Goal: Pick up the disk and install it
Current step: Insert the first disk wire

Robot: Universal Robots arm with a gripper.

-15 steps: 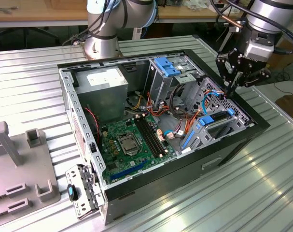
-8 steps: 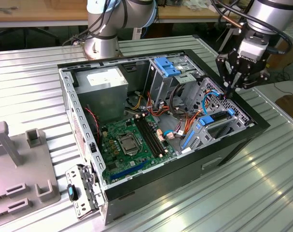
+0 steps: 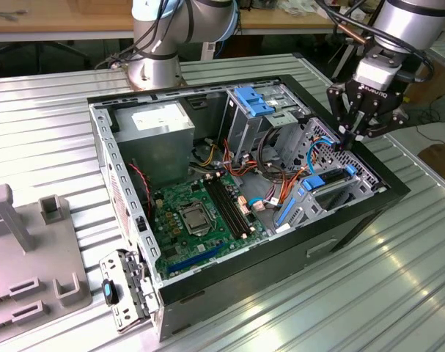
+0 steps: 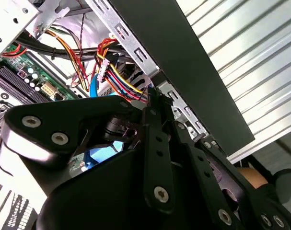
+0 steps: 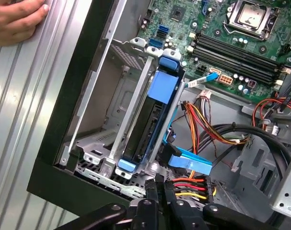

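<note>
One pincer [image 3: 352, 139] hangs over the case's [image 3: 354, 213] far corner at the exterior view's right — its fingers look drawn together, gripping a cable connector. We count one disk [image 5: 150, 120], standing on edge in its metal bay [image 5: 111, 139], long axis along the slot. One hand [image 5: 13, 19] rests on the table [image 5: 20, 143].

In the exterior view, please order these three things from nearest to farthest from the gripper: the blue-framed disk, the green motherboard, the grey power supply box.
From the gripper, at the case's right end in the exterior view:
1. The blue-framed disk, just below it.
2. The green motherboard, mid-case floor.
3. The grey power supply box, far left corner.
</note>
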